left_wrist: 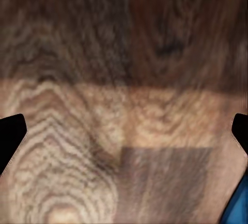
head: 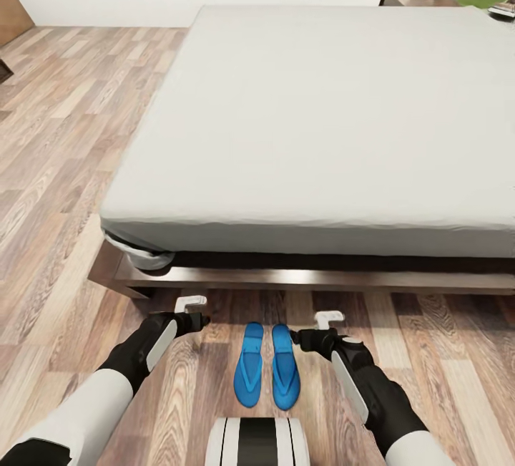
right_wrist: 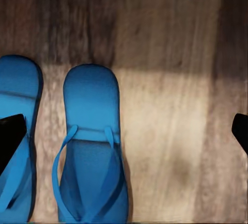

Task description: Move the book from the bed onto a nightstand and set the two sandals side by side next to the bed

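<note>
Beside the bed (head: pixel 322 129), both sandals (head: pixel 267 364) lie together, so the open, empty left end effector (head: pixel 192 312) and right end effector (head: pixel 322 328) should lift straight up.

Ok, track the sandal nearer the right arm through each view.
Head view: low centre, the right-hand sandal on the floor before the bed.
Right wrist view: the more fully shown sandal.
Left wrist view: a blue sliver at one corner; which sandal, I can't tell.
Shared landmark: the plank floor.
</note>
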